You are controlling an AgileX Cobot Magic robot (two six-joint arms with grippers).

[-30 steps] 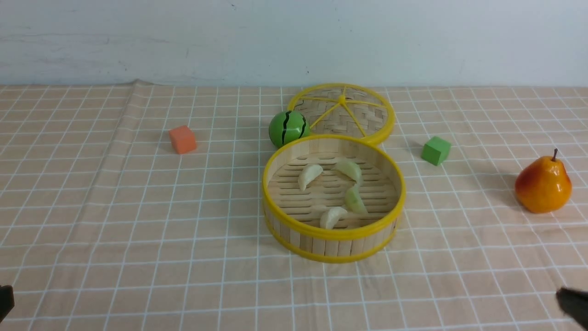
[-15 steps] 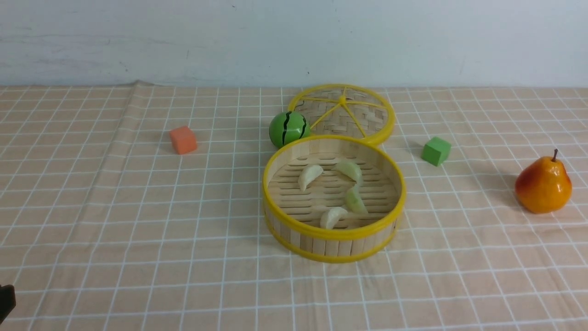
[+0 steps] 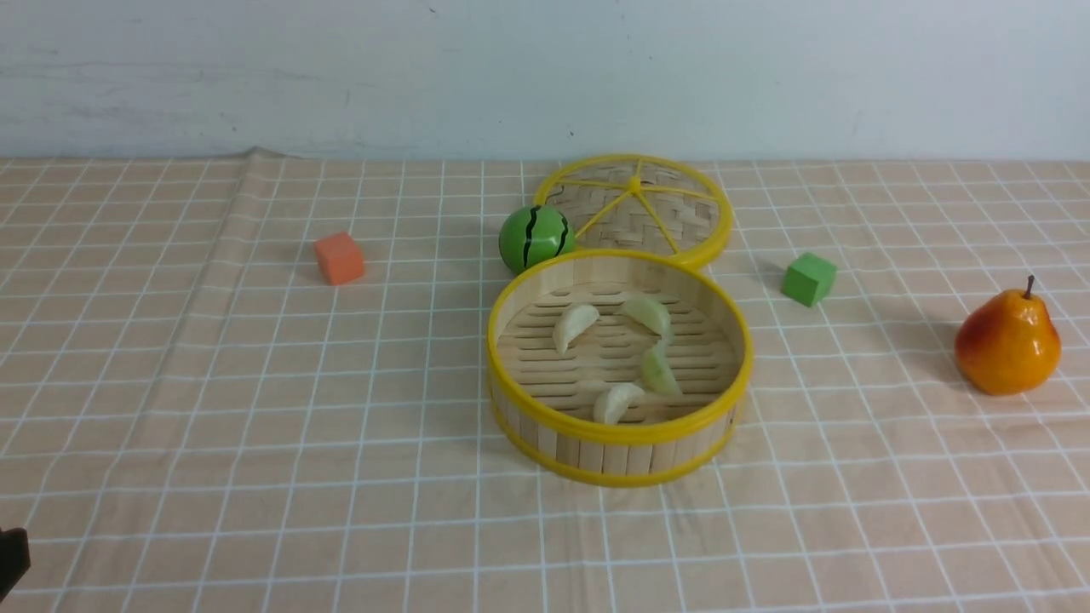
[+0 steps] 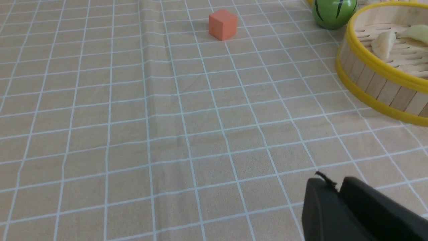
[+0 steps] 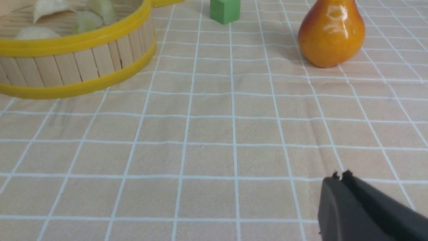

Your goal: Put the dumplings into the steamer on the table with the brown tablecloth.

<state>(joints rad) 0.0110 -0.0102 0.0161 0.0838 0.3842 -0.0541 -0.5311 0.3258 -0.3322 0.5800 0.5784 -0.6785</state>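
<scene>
Left end effector: I had its tips (image 4: 329,183) in the left wrist view, well above the cloth; they looked close together, but I could not tell whether they were open or closed.
Right end effector: I saw its tips (image 5: 341,175) together, closed, with nothing between them.
Steamer (image 3: 620,455): it stood upright near the middle of the bench (image 3: 341,477), well apart from both end effectors.
Dumplings: I counted all four inside the steamer, on its slatted floor.
Cream dumplings: one (image 3: 575,326) lay toward the far left of the floor, the other (image 3: 616,402) at the near side.
Yellow-green dumplings: one (image 3: 647,315) lay toward the far side, the other (image 3: 659,371) right of the middle, close to the near cream one.
Watermelon ball (image 3: 536,239): it sat just beyond the steamer's far left side.
Woven lid (image 3: 596,200): it lay behind the steamer, spokes up.
Green cube (image 3: 809,279): I saw it to the steamer's right, toward the far side.
Orange cube (image 3: 340,259): it was well apart on the left.
Pear (image 3: 1007,345): it stood at the far right, stem up.
Brown tablecloth (image 3: 281,409): it covered the bench, white grid lines slightly wrinkled.
Wall (image 3: 383,77): it rose pale beyond the cloth.
</scene>
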